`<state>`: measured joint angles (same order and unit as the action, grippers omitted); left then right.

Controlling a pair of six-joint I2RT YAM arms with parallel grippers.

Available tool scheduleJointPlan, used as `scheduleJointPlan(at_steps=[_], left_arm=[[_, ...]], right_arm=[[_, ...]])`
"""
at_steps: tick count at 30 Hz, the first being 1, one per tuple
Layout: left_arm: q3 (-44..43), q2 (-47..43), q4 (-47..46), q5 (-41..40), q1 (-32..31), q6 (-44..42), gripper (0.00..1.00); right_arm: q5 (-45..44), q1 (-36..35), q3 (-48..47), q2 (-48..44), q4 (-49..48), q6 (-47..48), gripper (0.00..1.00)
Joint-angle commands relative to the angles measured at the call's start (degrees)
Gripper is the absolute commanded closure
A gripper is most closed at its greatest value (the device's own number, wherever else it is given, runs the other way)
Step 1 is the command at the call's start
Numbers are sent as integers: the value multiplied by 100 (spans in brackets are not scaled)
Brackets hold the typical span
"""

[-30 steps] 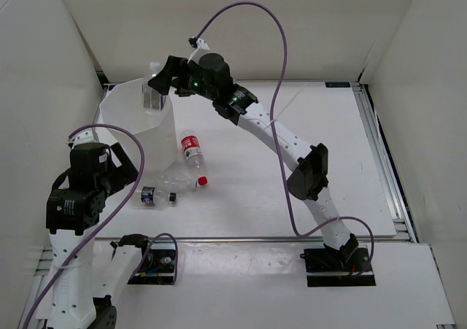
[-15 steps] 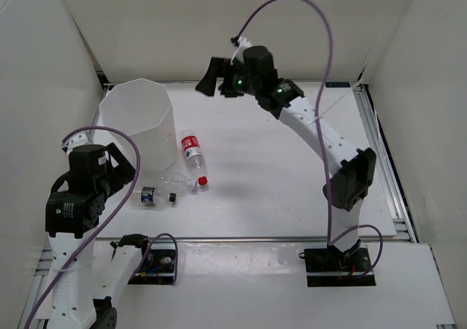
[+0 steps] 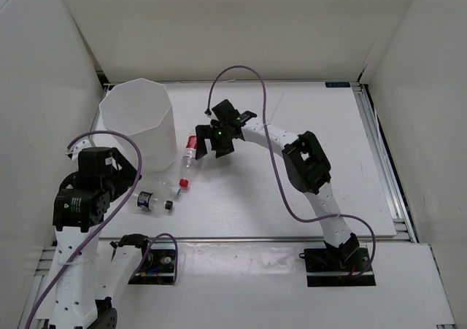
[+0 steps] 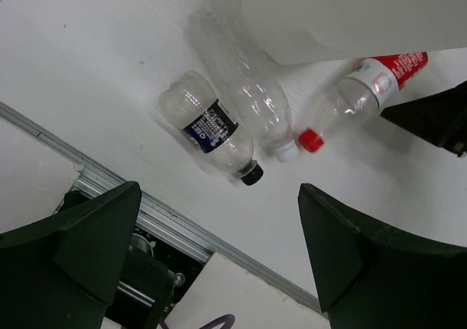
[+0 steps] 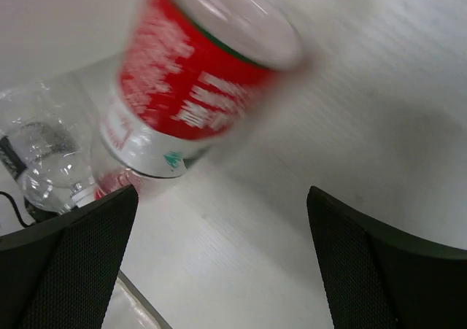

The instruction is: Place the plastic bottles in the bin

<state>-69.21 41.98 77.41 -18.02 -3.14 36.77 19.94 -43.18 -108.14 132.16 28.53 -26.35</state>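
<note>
The bin (image 3: pixel 137 123) stands at the back left; its wall shows in the left wrist view (image 4: pixel 350 15). Three plastic bottles lie in front of it. The red-label bottle (image 3: pixel 190 152) has a red cap; it also shows in both wrist views (image 4: pixel 368 84) (image 5: pixel 191 66). A clear bottle (image 4: pixel 248 92) has a white cap. A blue-label bottle (image 3: pixel 147 200) (image 4: pixel 211 127) has a black cap. My right gripper (image 3: pixel 211 145) (image 5: pixel 226 271) is open and empty, low beside the red-label bottle's base. My left gripper (image 3: pixel 124 177) (image 4: pixel 219 271) is open and empty, above the bottles' near side. No bottle shows inside the bin.
A metal rail (image 4: pixel 131 205) runs along the table's near edge under my left gripper. White walls close in the table at the left, back and right. My right gripper's dark finger (image 4: pixel 430 114) shows at the right edge of the left wrist view.
My right gripper held a bottle over the bin, let it go, swung right and came down beside the red-label bottle. The table bottles shifted slightly. My left arm dropped a little.
</note>
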Motion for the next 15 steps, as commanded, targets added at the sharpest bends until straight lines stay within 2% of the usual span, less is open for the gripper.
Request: scheduleJointPlan(at_steps=[1, 11, 15], left_arm=[[83, -111, 372, -17, -20, 154, 0], [188, -163, 424, 272, -20, 216, 0], [320, -286, 424, 386, -20, 216, 0]], right_arm=[[379, 11, -559, 134, -252, -80, 0], [493, 11, -427, 398, -594, -572, 0], [808, 142, -427, 504, -805, -1327, 0]])
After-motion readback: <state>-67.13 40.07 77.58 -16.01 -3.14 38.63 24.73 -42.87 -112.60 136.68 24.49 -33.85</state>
